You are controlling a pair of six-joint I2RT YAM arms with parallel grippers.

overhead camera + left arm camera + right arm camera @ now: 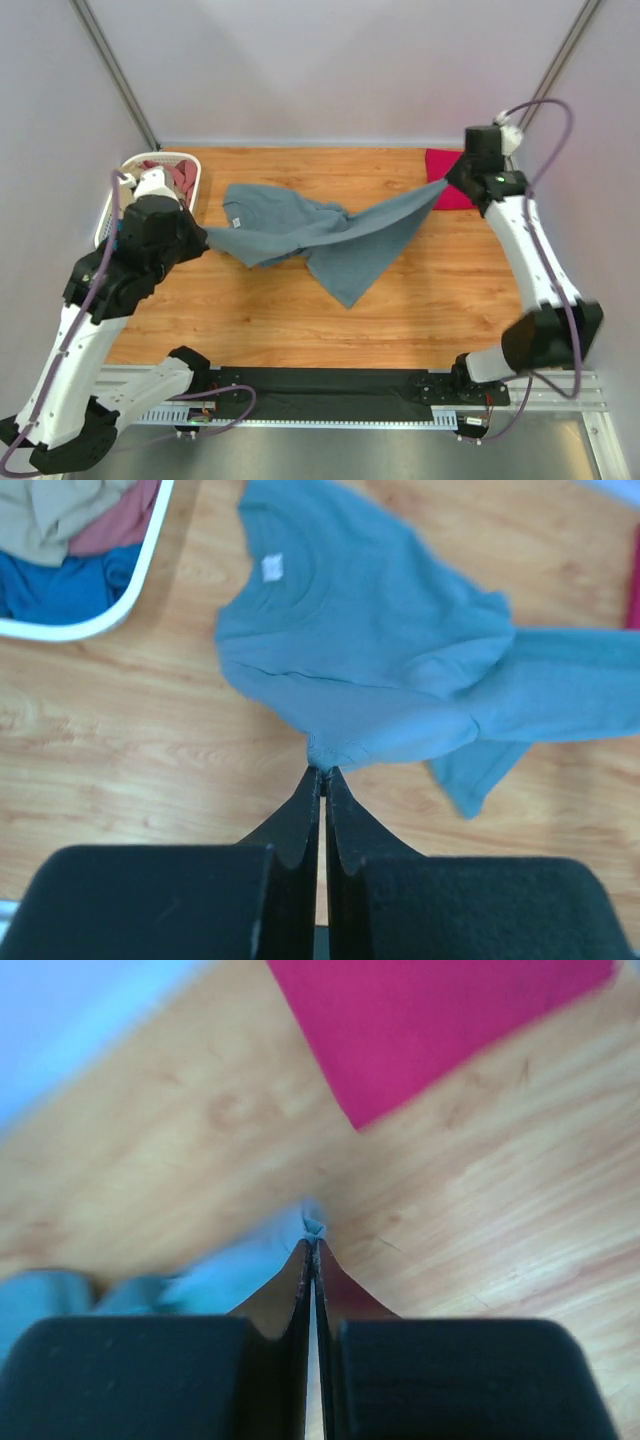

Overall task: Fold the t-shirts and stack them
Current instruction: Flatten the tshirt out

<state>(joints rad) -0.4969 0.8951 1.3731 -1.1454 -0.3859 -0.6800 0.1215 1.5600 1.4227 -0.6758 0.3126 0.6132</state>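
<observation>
Seen from overhead, the slate grey-blue t-shirt (320, 235) is strung between the two arms over the bench (300, 330), the left pincer (205, 240) clamped on one edge and the right pincer (450, 180) clamped on the opposite corner, with slack cloth sagging onto the wood midway between them and the white basket (188, 158) just behind the left pincer. At the left wrist, closed tips pinch a bunched edge directly ahead, the collar and label lie beyond it, and other shirts (60, 540) are heaped in the basket ahead to the left. At the right wrist, shut tips bite a small corner of cloth, the crimson-pink t-shirt (430, 1020) lying flat ahead and to the right. The fabric looks light, limp and liable to slip from such thin bites; deeper holds at shoulders or hem corners would likely spread it flatter
</observation>
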